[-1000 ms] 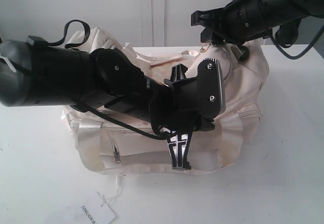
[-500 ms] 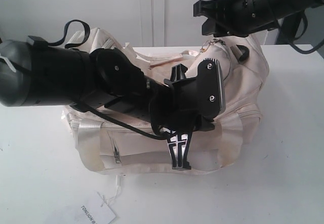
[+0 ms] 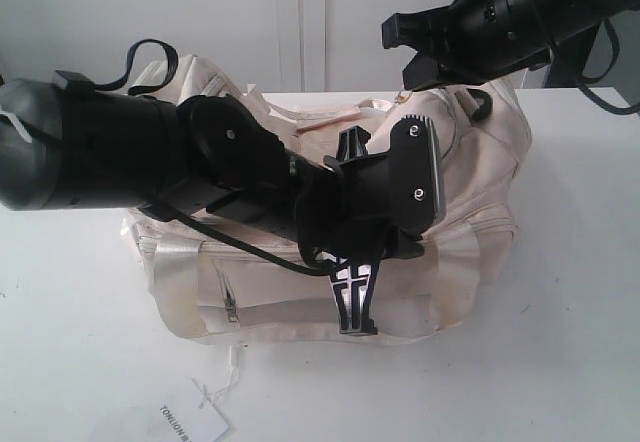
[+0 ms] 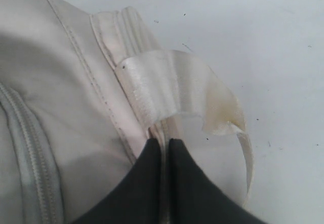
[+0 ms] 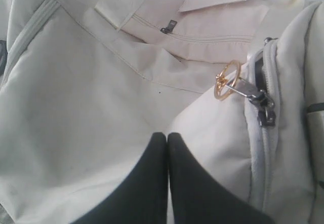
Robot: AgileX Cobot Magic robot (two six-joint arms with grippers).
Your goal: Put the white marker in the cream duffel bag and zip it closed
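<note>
The cream duffel bag [image 3: 270,287] lies on the white table [image 3: 560,342]. My left arm reaches across its front, and the left gripper [image 3: 355,324] points sideways at the front side. Up close, the left gripper [image 4: 163,142] is shut on a narrow seam of the bag [image 4: 61,82], just below a satin handle strap [image 4: 172,82]. My right gripper [image 5: 167,135] hovers over the bag's right end, shut with nothing between its fingers. The gold ring zip pull [image 5: 227,79] hangs from its slider beside it, apart from the fingers. The white marker is out of view.
A flat white paper tag [image 3: 190,422] on a string lies on the table in front of the bag. A black cable loop [image 3: 150,57] sticks up from the left arm. The right arm [image 3: 490,17] hangs above the bag's right end.
The right arm has risen and shifted a little above the bag's right end. The left arm and the bag have not moved.
</note>
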